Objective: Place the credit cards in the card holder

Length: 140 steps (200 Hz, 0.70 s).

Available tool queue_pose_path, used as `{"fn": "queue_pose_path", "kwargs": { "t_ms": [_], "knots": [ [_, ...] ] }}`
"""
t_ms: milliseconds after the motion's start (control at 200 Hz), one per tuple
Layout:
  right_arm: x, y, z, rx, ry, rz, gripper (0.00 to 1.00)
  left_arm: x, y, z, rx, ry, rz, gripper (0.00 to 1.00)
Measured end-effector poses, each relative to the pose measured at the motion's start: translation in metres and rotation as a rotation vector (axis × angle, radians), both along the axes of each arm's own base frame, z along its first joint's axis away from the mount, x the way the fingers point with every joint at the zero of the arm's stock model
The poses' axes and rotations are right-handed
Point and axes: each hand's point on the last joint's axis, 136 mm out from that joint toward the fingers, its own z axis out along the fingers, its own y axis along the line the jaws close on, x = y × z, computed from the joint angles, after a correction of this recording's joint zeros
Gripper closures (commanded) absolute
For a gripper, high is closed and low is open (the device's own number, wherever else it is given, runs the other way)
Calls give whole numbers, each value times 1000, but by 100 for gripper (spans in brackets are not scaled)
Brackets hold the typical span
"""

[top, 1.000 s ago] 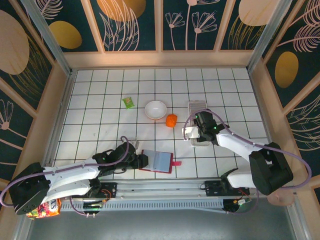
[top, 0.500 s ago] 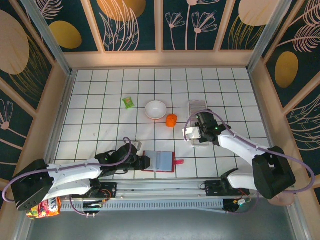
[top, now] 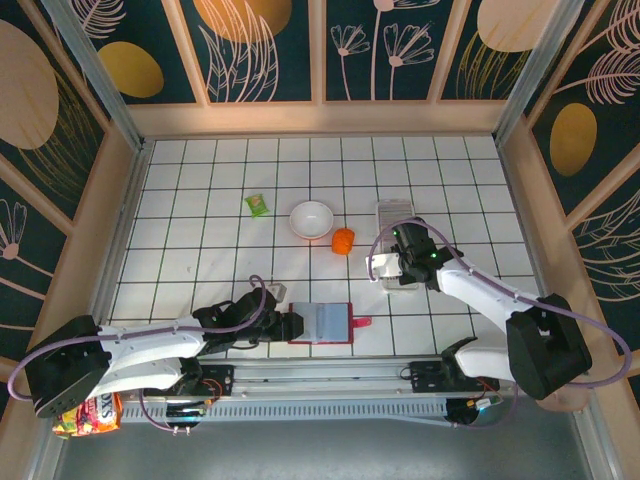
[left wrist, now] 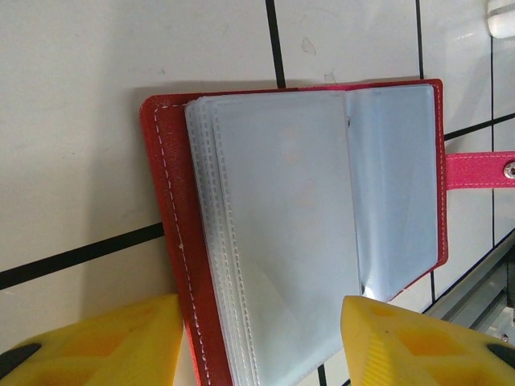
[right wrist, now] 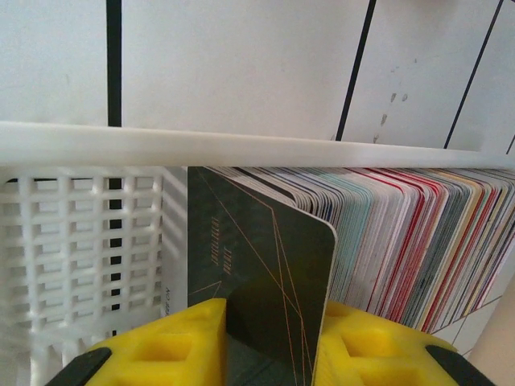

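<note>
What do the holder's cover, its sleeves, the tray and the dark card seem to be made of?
Cover: red leather or imitation, with pale stitching along the edge.
Sleeves: soft frosted clear plastic, seamed in rows.
Tray: stiff whitish moulded plastic, lattice wall.
Dark card: probably plastic, matte, thin printed lines.

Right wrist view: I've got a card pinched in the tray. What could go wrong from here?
1. The dark card held by the right gripper stands against the tightly packed credit cards; lifting may drag neighbours out of the white tray.
2. The card holder has clear sleeves lying flat and stacked, so the card's edge may miss a pocket mouth.
3. The left gripper stands open astride the holder, so a push could slide it.
</note>
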Motion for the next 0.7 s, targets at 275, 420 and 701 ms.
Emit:
{"fn": "queue_pose_path", "kwargs": {
  "t_ms": [275,420,701],
  "knots": [
    [-1,-1,2,-3,-1,-2,76,0,-1,-1,1,1,1,46],
    [-2,-2,7,1,-8,-2,78,1,-1,-1,3,2,1,46],
    [-4,-3,13,5,-19,-5,82,1,-2,-2,6,4,0,46]
  ]
}}
